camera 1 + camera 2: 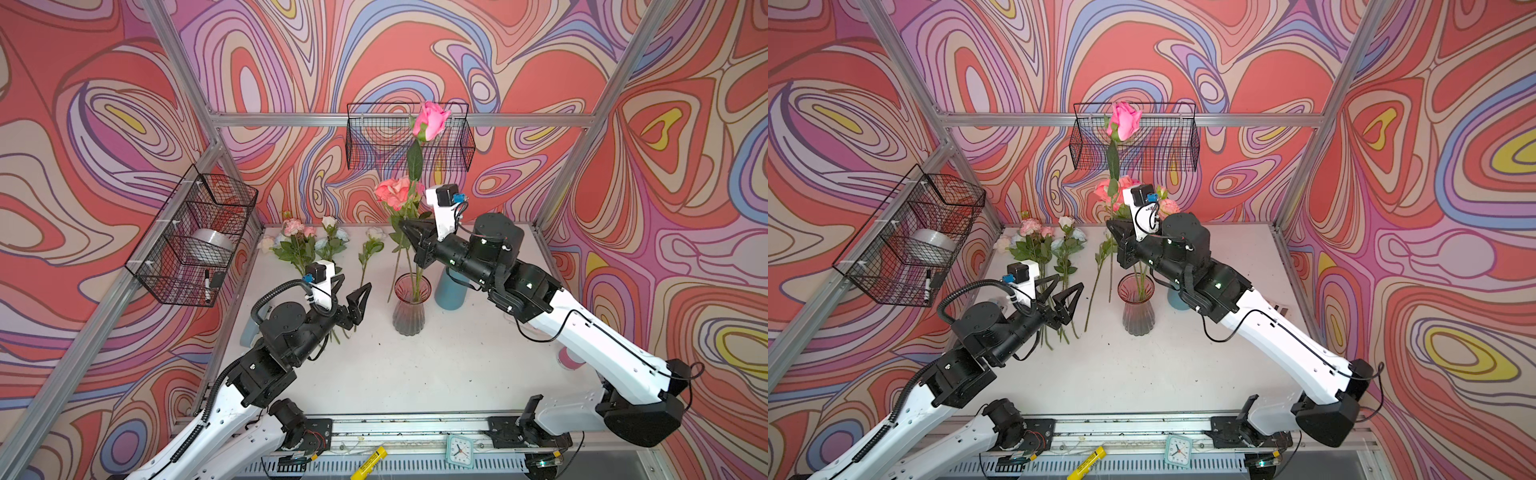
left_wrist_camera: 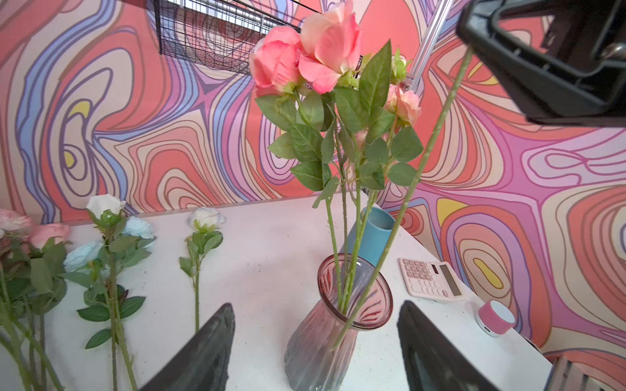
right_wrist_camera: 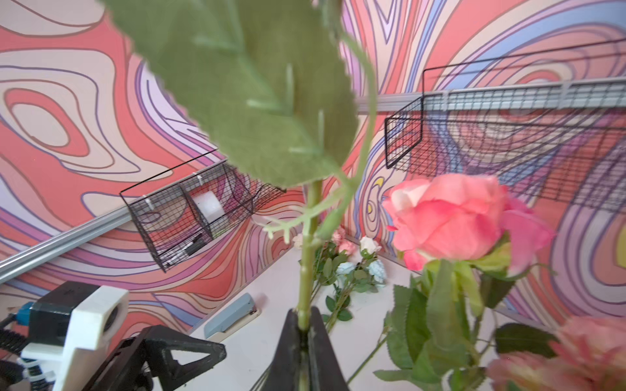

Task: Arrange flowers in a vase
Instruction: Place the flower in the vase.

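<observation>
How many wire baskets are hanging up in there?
2: the side-wall basket, holding a tape roll, and the back-wall basket behind the tall pink rose. None seems hidden.

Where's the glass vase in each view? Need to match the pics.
Top view: vase mid-table, blue cup beside it.
Top view: same spot.
Left wrist: vase close ahead, in front of the blue cup.
Right wrist: not in it.
Shared landmark: back-wall wire basket.
</observation>
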You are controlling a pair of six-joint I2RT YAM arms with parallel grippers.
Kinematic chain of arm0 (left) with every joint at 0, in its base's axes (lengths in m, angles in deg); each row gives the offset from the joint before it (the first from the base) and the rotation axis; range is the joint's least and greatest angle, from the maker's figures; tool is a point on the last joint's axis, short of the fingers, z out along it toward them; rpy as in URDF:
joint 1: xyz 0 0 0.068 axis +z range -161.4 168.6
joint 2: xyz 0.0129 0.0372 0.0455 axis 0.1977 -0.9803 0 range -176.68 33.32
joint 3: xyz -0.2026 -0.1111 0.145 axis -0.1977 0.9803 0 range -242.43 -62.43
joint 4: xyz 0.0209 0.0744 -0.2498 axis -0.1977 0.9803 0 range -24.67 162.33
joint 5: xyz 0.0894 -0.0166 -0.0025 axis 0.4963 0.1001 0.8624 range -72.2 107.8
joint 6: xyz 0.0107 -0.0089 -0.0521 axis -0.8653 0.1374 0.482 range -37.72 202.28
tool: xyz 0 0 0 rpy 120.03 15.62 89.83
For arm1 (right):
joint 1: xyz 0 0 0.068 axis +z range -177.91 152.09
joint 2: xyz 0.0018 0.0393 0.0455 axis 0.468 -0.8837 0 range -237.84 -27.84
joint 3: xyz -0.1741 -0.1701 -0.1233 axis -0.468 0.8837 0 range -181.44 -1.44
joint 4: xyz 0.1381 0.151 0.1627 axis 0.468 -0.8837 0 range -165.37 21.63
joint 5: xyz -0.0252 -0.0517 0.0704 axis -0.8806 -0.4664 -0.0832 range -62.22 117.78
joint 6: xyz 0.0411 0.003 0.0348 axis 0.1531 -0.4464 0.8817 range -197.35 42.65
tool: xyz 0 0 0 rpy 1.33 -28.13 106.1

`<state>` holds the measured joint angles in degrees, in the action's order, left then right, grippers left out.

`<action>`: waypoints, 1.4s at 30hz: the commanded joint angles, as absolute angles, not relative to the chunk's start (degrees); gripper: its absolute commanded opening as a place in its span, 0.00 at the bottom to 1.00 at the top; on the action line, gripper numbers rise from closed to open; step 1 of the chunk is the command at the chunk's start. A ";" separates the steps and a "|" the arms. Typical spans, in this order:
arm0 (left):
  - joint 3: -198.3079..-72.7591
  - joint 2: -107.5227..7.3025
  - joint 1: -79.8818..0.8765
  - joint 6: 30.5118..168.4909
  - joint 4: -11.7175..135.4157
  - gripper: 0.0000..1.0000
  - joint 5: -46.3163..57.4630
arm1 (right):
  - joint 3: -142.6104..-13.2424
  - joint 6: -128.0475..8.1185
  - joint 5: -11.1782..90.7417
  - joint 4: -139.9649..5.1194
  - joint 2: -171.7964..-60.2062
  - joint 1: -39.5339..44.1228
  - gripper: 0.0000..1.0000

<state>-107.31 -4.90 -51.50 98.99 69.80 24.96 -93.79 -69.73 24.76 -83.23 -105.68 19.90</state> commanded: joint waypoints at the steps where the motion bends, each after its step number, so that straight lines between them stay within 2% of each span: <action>1: -107.29 -4.17 -51.66 99.33 70.35 0.77 29.52 | -96.65 -75.82 17.49 -86.19 -104.30 19.81 0.00; 7: -107.21 -4.46 -51.66 99.53 70.78 0.78 31.29 | -96.26 -77.77 14.55 -87.83 -103.67 19.78 0.00; 17: -107.68 -7.58 -51.61 100.44 71.57 0.78 30.81 | -84.02 -74.41 12.43 -85.63 -103.28 19.82 0.00; 25: -106.82 -7.73 -51.66 101.71 71.84 0.79 30.99 | -76.80 -69.50 13.27 -84.28 -100.12 19.83 0.10; 32: -107.00 -9.54 -51.66 101.96 71.01 0.79 31.25 | -75.57 -68.82 13.59 -85.31 -97.81 19.81 0.29; 42: -109.48 -16.82 -51.08 104.18 74.10 0.79 38.55 | -74.71 -68.03 14.12 -86.56 -93.35 19.81 0.32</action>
<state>-107.55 -14.86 -51.46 102.51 72.05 34.62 -75.24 -68.70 13.70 -86.00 -95.36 19.90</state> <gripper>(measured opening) 0.789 0.323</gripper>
